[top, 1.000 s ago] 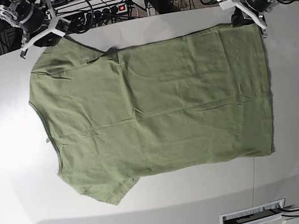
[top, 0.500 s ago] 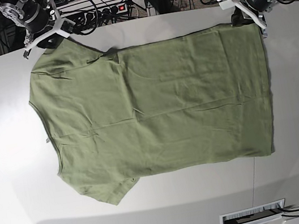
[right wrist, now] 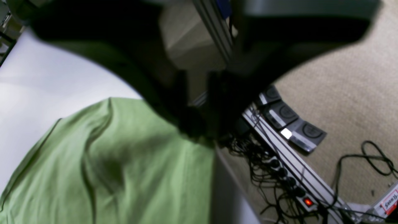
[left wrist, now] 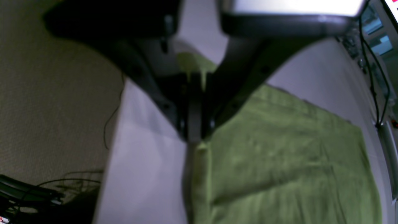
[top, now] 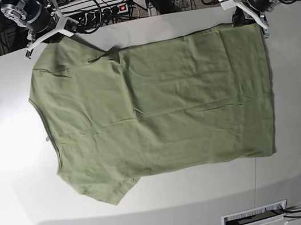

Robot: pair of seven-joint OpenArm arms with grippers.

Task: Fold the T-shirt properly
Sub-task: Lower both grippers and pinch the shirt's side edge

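Two pincers sit at the far corners of the T-shirt (top: 155,108), which lies spread flat on the pale grey tabletop (top: 5,142), collar end toward the base view's left. Behind the far edge a power strip (top: 115,7) with a red light and tangled cables (right wrist: 273,174) crowd the beige carpet (right wrist: 348,93); nothing lies on the cloth itself. The left pincer (left wrist: 195,137) has its jaws pressed together on the hem corner. The right pincer (right wrist: 199,130) is at the sleeve edge, jaws narrow, but blur hides whether cloth is between them. Compared with a second ago, the right pincer has drawn slightly toward the other pincer and the sleeve corner has hardly moved, while the left one has stayed put
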